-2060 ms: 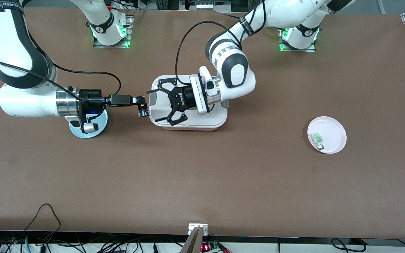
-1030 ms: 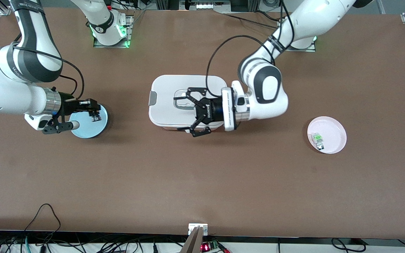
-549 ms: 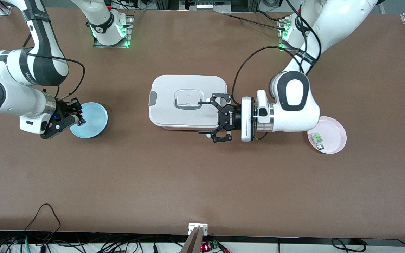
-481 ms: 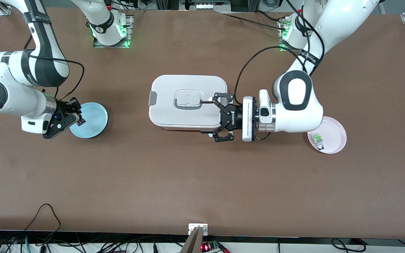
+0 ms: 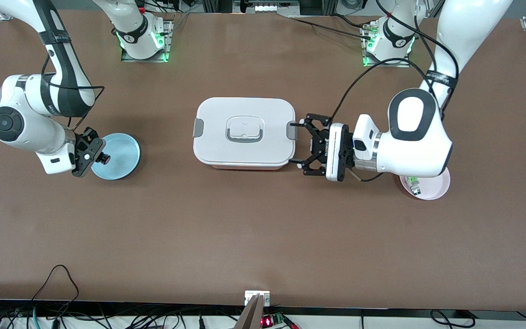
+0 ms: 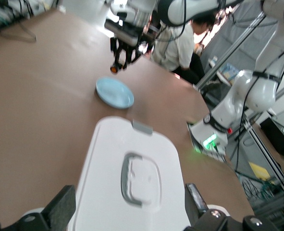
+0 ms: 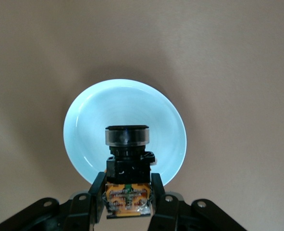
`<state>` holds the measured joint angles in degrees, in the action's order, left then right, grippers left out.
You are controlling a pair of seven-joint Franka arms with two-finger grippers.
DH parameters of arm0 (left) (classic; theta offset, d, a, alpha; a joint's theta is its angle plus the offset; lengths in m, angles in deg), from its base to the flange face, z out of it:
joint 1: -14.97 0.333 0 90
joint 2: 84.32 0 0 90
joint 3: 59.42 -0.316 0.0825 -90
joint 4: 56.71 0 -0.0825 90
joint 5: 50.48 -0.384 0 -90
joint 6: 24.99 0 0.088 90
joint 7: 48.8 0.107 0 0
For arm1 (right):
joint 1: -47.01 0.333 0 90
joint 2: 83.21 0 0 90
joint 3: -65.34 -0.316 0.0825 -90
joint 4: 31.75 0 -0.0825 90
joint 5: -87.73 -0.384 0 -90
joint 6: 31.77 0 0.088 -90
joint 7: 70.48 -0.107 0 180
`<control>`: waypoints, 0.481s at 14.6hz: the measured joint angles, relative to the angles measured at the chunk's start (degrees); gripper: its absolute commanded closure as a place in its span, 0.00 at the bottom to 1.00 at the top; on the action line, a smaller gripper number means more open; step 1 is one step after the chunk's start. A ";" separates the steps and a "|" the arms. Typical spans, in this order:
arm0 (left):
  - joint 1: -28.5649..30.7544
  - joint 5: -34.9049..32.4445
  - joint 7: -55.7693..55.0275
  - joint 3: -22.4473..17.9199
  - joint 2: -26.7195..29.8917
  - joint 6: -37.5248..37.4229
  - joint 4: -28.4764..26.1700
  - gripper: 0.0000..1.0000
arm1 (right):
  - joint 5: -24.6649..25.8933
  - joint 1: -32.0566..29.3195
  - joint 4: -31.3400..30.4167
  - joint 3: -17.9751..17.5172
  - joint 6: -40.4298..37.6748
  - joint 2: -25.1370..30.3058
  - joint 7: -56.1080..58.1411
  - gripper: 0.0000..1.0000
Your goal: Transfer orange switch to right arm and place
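The orange switch, a stubby black part with an orange face, is clamped in my right gripper, which hangs over the edge of the pale blue plate. In the right wrist view the switch sits between the fingers, above the blue plate, not touching it. My left gripper is open and empty, beside the white box's end toward the left arm's end. The left wrist view shows the right gripper holding the switch above the blue plate.
A white lidded box with a grey handle stands mid-table; it also shows in the left wrist view. A pink plate holding a grey-clear part with a green top lies partly under the left arm.
The left gripper has pulled back off the white box toward the left arm's end, still open. The right gripper carried the switch to the blue plate and turned it downward.
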<state>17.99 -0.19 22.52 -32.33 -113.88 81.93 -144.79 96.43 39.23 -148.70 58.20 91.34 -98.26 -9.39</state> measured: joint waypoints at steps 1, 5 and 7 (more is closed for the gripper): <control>0.44 -3.51 -2.57 -0.01 0.29 -1.57 0.13 0.00 | 0.05 -0.18 -0.93 0.00 1.41 -0.10 2.57 0.76; 1.98 -16.60 -13.45 -0.14 0.66 -11.20 2.97 0.00 | 0.05 -0.51 -4.40 0.00 6.73 -0.20 7.52 0.76; 2.31 -23.84 -19.24 -0.17 0.68 -16.40 4.77 0.00 | 0.05 -0.82 -7.44 0.00 11.20 -0.52 7.76 0.76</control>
<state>20.29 -24.03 3.29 -32.50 -113.21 65.52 -140.02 96.48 38.41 -156.14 58.20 102.54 -98.77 -1.63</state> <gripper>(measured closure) 0.000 0.581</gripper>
